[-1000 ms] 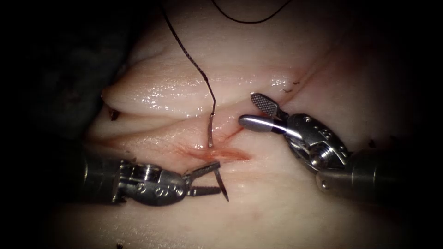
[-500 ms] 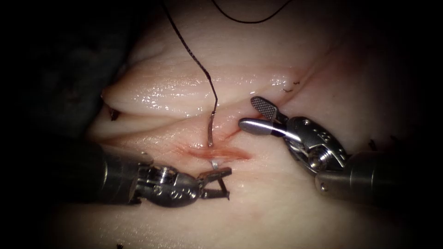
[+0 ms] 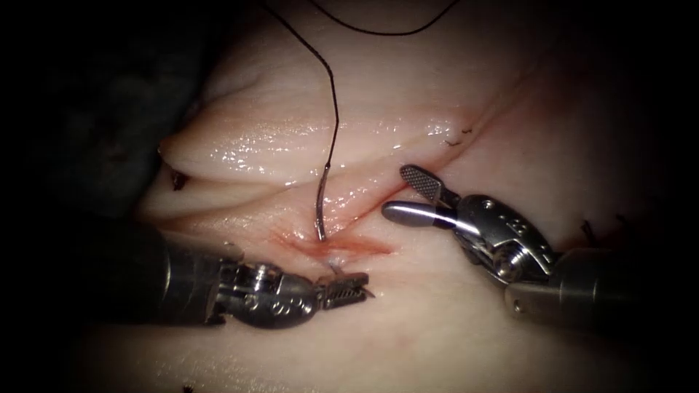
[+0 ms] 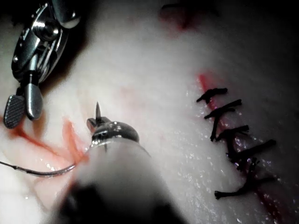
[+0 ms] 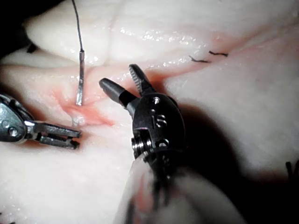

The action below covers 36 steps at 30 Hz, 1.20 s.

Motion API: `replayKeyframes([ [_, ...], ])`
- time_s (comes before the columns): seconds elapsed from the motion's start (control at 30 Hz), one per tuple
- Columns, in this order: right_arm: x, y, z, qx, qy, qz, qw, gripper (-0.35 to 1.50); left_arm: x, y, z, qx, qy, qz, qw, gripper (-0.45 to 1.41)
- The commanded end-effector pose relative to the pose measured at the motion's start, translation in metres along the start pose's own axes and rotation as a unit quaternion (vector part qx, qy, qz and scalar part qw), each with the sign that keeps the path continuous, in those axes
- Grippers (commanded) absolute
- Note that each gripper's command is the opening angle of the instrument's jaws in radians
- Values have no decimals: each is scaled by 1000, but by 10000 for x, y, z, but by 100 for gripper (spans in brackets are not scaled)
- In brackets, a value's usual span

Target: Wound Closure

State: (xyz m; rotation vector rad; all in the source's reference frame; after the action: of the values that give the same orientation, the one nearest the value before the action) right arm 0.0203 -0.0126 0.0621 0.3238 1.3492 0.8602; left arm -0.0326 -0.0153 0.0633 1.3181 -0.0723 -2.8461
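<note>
The curved needle (image 3: 321, 207) is in the tissue (image 3: 451, 335). Its tail end stands up out of the reddened cut (image 3: 364, 246), and its tip comes out at the cut's near edge, towards the left. My left tool (image 3: 353, 287) is shut on the needle just behind the tip, which pokes past the jaws (image 4: 98, 109). Dark thread (image 3: 333, 109) runs from the needle's tail up and away over the tissue. My right tool (image 3: 395, 191) hovers to the right of the cut, open, with nothing between its jaws. The right wrist view has that same tool (image 5: 117, 75) beside the needle (image 5: 80, 84).
A row of dark finished stitches (image 4: 233, 140) lies further along the tissue. Short cut thread ends (image 3: 455, 140) sit up right of the cut. A glistening fold of tissue (image 3: 255, 153) rises behind the needle. Red fluid (image 3: 302, 240) stains the cut.
My left tool moved right and its jaws shut on the needle tip at the cut's near edge. The needle's tail tilted and the thread swung right. The right tool drifted slightly down-right.
</note>
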Motion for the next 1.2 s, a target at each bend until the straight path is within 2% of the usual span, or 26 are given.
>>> replayKeyframes([
  [0.03, -5, 2, 3, -22, -28, -67, 997, 4, 6, 9, 2, -8, 32, -37, 999, -45],
  [0.13, -5, 2, 2, -31, -46, -101, 993, 6, 16, 15, -4, -20, 87, -103, 991, -45],
  [0.2, -5, 2, 2, -12, -43, -110, 993, 1, 23, 18, -9, -32, 118, -145, 982, -45],
  [0.23, -5, 1, 2, 0, -41, -110, 993, -4, 27, 20, -11, -41, 135, -171, 975, -45],
  [0.27, -7, -1, 2, 8, -40, -119, 992, -35, 34, 22, -15, -56, 159, -204, 964, -45],
  [0.37, -9, -5, 1, 14, -38, -123, 992, -35, 43, 24, -22, -73, 203, -250, 944, -45],
  [0.4, -10, -8, 1, 19, -38, -123, 992, -28, 49, 26, -27, -86, 230, -274, 930, -45],
  [0.5, -11, -12, -1, 27, -36, -123, 991, -18, 58, 30, -36, -105, 256, -298, 914, -45],
  [0.57, -12, -18, -2, 32, -39, -123, 991, -18, 70, 39, -48, -126, 284, -321, 895, -45],
  [0.63, -12, -18, -2, 32, -39, -123, 991, -11, 77, 45, -56, -137, 294, -329, 887, -45],
  [0.67, -12, -18, -2, 32, -39, -117, 992, -1, 83, 49, -62, -147, 299, -329, 884, -45],
  [0.77, -12, -18, -2, 32, -42, -85, 995, 15, 95, 54, -74, -159, 305, -328, 880, -45],
  [0.87, -13, -20, -2, 32, -44, -59, 997, 19, 105, 52, -84, -145, 308, -285, 896, -45],
  [0.9, -13, -21, -3, 33, -45, -50, 997, 26, 107, 49, -87, -135, 304, -270, 904, -45],
  [1.0, -13, -23, -3, 34, -48, -11, 998, 52, 110, 36, -93, -97, 287, -220, 927, -45],
  [1.03, -12, -24, -3, 34, -49, 7, 998, 61, 110, 30, -94, -80, 274, -195, 938, -45],
  [1.07, -11, -27, -3, 34, -52, 38, 997, 86, 108, 21, -95, -57, 247, -163, 953, -45],
  [1.1, -9, -29, -3, 33, -53, 54, 997, 99, 107, 15, -94, -44, 232, -148, 960, -45],
  [1.2, -4, -34, -1, 36, -56, 87, 994, 114, 102, -2, -93, -21, 215, -118, 969, -45],
])
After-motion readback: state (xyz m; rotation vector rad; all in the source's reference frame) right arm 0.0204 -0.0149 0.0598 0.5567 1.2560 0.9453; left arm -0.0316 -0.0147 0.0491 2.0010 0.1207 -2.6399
